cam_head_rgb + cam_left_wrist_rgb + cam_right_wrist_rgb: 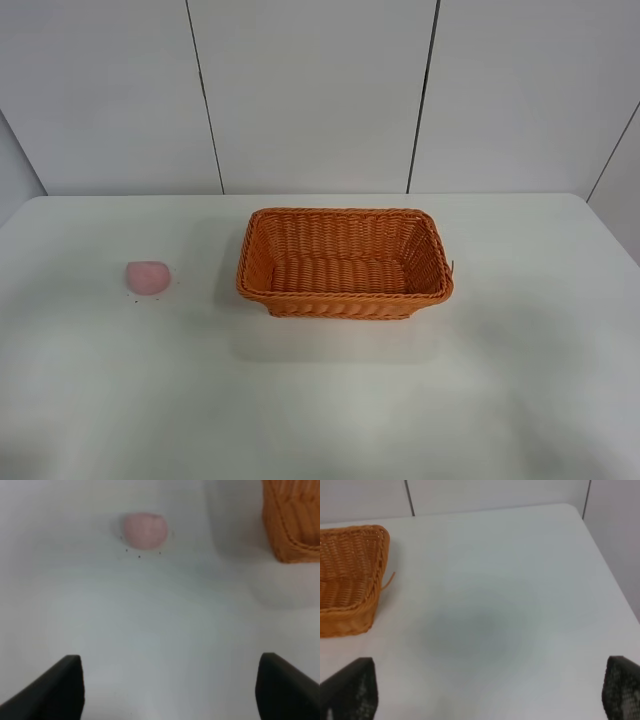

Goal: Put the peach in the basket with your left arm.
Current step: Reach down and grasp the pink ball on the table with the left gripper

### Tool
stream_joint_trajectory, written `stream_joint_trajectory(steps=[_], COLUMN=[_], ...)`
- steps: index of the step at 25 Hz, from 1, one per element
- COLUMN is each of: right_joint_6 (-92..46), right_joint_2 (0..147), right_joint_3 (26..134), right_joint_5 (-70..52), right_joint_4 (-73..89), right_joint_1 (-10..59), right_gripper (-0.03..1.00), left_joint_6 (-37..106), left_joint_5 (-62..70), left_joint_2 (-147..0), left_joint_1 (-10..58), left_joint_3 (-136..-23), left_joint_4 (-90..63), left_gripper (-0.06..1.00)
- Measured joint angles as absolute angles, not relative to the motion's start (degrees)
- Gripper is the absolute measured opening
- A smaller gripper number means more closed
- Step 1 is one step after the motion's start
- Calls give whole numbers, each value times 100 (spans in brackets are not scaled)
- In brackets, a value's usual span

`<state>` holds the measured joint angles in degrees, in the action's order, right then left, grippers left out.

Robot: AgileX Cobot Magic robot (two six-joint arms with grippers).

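Exterior high view: peach (pixel 148 277) lies on table (pixel 320 400), well apart from basket (pixel 345 296); left wrist view: hand (pixel 170 659) spread wide.

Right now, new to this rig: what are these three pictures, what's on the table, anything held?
A robot with two arms, each ending in a gripper. One picture comes from a high camera looking down on the white table; no arm shows there. The other two come from wrist cameras: the dark tips are the left gripper and the right gripper, both open, holding nothing. On the table lie a small soft-pink rounded peach and, apart from it, an empty rectangular orange woven wicker basket.
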<state>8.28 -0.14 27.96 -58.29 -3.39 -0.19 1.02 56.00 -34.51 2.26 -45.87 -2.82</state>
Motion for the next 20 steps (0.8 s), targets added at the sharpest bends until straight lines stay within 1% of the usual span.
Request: stream_joint_trajectory(steps=[5, 10, 14, 20], right_joint_6=[828, 828, 828, 828], right_joint_2=[-14, -14, -14, -14], right_joint_3=[2796, 2796, 2796, 2796], right_joint_5=[-5829, -5829, -5829, -5829], right_joint_4=[-339, -339, -339, -339], right_joint_1=[-19, -19, -19, -19], right_gripper=[69, 69, 69, 69], left_joint_6=[102, 102, 102, 102], left_joint_5=[5527, 5481, 5470, 5463], left_joint_2=[-5719, -7874, -9264, -10694], left_joint_1=[226, 226, 226, 226], left_joint_3=[-5540, -6724, -7643, -8611], left_joint_4=[-282, -282, -282, -282], left_gripper=[81, 81, 81, 81])
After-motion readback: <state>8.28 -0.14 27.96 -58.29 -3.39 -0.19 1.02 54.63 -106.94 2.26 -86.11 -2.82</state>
